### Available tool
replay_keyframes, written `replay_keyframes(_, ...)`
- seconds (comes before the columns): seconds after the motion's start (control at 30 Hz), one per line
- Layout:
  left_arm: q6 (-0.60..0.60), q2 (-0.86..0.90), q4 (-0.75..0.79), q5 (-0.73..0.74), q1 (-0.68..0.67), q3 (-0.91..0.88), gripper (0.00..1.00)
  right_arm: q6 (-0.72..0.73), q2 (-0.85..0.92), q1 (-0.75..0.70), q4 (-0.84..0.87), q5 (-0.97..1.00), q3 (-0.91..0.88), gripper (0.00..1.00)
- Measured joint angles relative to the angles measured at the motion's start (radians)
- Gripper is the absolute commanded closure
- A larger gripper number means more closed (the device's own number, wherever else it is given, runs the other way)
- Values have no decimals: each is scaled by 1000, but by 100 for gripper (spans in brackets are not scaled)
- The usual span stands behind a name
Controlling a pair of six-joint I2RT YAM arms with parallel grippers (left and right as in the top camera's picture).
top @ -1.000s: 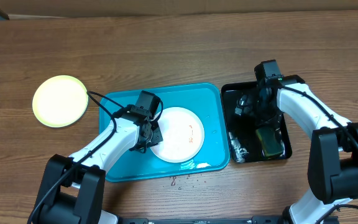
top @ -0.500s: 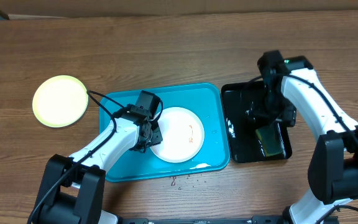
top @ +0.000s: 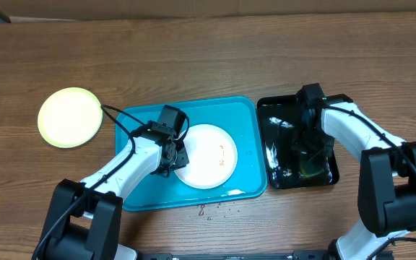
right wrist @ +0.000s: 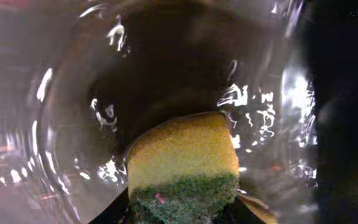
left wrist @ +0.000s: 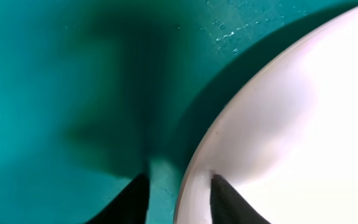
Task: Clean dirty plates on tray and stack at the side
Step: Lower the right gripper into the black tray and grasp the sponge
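A white plate (top: 206,155) with small orange smears lies in the turquoise tray (top: 222,112). My left gripper (top: 172,155) is at its left rim. In the left wrist view the plate (left wrist: 291,124) has one finger of my left gripper (left wrist: 179,186) on its inner face and the other outside over the tray floor (left wrist: 55,93), part open around the rim. A pale yellow-green plate (top: 68,117) sits on the table at far left. My right gripper (top: 311,155) is down in the black tray and, in its wrist view (right wrist: 182,211), is shut on a yellow and green sponge (right wrist: 182,155).
The glossy black tray (top: 280,108) stands right of the turquoise one and looks wet, with bright reflections. Small water drops (top: 211,209) lie on the wooden table in front of the turquoise tray.
My right gripper has dropped into the black tray and closed on the sponge that lay there. The left arm and the white plate have stayed put.
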Motion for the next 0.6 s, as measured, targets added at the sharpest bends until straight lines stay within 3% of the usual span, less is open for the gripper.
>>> replay_keyframes(0.07,4,0,2,0,0,0,66,-7,0,0,-10,-43,37,61)
replay_keyframes(0.13,7,0,3,0,0,0,57,-15,0,0,-13,-68,67,37)
replay_keyframes(0.2,10,0,3,0,0,0,50,-25,0,0,-3,-83,87,29)
replay_keyframes(0.37,44,0,37,-4,0,-2,44,-54,0,0,11,-101,91,29)
replay_keyframes(0.6,122,0,75,-5,0,-2,49,-71,0,0,113,-82,74,28)
